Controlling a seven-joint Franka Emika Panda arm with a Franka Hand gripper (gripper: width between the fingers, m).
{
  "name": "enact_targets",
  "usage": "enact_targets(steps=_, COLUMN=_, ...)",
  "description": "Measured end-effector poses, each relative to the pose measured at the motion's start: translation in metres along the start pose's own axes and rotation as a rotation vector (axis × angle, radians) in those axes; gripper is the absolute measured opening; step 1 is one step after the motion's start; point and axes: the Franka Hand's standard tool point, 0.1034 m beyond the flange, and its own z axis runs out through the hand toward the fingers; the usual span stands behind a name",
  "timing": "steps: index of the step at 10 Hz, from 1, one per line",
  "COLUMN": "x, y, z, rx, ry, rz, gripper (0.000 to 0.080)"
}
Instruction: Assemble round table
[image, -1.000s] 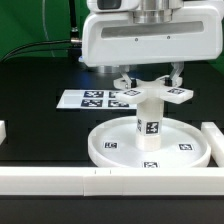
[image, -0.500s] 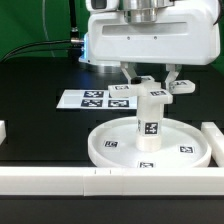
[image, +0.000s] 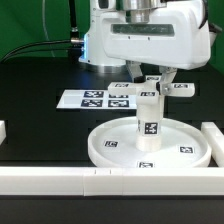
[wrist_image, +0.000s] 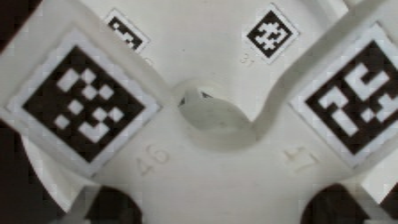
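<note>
Claw (image: 152, 76) clamped on cross-shaped piece (image: 153, 88) atop cylinder (image: 148, 122), black table (image: 40, 115), green backdrop (image: 25, 22).

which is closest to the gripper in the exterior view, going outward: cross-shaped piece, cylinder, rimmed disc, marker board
From the gripper:
1. Cross-shaped piece, right at the fingers on top of the cylinder.
2. Short thick cylinder, directly below.
3 and 4. Rimmed disc, lower down, and marker board, toward the exterior view's left: too close to call.

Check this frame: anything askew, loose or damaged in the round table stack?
Nothing stands out. The cylinder stands upright at the centre of the disc, the cross-shaped piece sits level on top, and the gripper is at it.
</note>
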Motion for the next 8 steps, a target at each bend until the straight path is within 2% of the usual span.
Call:
enact_targets(steps=1, x=0.0003, y=-0.0008, z=0.0000, rx=0.022, ry=-0.005, rz=0.109, gripper=0.0442)
enact_targets(steps=3, x=-0.0002, y=-0.0020, z=0.0002, rx=0.037, ry=-0.011, rz=0.311, gripper=0.0442)
enact_targets(steps=4, x=0.0002, y=-0.0024, z=0.0003, rx=0.067, ry=-0.022, rz=0.472, gripper=0.0442)
enact_targets(steps=5, x=0.0002, y=-0.0025, z=0.0004, rx=0.086, ry=-0.034, rz=0.605, gripper=0.0442)
enact_targets(steps=8, x=0.0014, y=-0.0026, z=0.0003, rx=0.091, ry=-0.050, rz=0.749, gripper=0.0465)
